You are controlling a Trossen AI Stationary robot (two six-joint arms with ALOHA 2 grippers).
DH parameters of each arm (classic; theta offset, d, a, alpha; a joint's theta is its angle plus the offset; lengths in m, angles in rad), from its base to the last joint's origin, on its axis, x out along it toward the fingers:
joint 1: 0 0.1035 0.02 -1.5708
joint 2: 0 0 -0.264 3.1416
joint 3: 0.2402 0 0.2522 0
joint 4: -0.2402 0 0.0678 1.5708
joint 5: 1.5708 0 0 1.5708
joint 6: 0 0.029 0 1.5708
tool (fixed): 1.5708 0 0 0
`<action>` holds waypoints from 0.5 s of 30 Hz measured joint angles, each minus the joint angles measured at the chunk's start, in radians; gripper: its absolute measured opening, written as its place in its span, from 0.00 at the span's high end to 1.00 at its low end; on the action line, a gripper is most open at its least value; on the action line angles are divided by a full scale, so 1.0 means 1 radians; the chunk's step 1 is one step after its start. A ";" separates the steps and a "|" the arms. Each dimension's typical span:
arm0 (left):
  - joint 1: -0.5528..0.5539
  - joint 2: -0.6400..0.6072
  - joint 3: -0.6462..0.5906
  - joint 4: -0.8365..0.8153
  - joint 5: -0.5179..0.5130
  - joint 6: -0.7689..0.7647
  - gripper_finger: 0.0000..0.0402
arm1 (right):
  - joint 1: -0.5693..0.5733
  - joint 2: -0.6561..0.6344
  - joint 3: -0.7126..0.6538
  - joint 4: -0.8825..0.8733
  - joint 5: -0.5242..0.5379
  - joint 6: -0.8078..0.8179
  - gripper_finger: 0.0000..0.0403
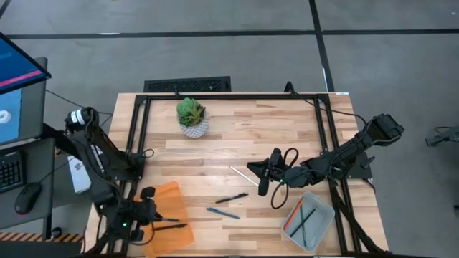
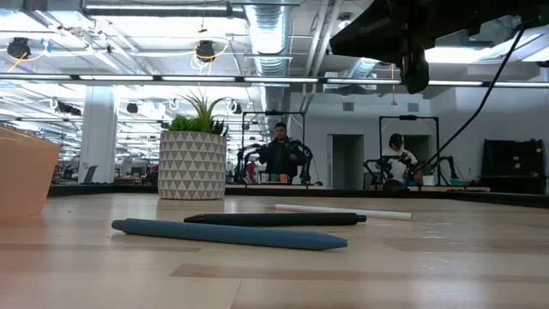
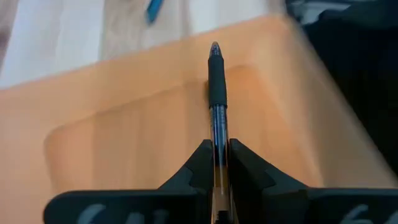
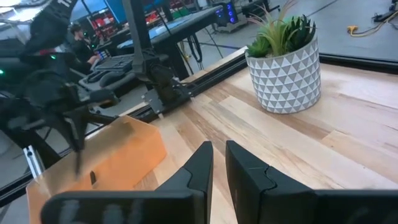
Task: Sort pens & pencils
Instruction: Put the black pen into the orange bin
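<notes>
My left gripper (image 3: 216, 163) is clamped on a black pen (image 3: 216, 87) over the orange bin (image 3: 124, 143), the pen's long axis running straight out from my fingertips with its tip pointing across the bin floor. My right gripper (image 1: 264, 175) hangs empty, jaws nearly closed, above the white pencil (image 1: 244, 176). It is the nearer arm to the pens (image 1: 228, 206) left on the table
</notes>
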State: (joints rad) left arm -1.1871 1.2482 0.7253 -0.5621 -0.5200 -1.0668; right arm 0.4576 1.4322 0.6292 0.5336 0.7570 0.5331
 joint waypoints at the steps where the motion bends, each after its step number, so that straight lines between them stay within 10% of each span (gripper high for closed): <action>1: 0.012 0.000 -0.011 0.001 0.008 -0.001 0.96 | 0.000 0.000 0.000 0.001 0.000 0.000 0.83; 15: 0.114 -0.001 -0.064 0.061 0.043 -0.110 0.82 | 0.018 0.000 0.000 -0.010 -0.005 -0.010 0.83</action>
State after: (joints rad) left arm -1.0736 1.2476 0.6609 -0.5010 -0.4767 -1.1771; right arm 0.4757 1.4322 0.6292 0.5239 0.7525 0.5236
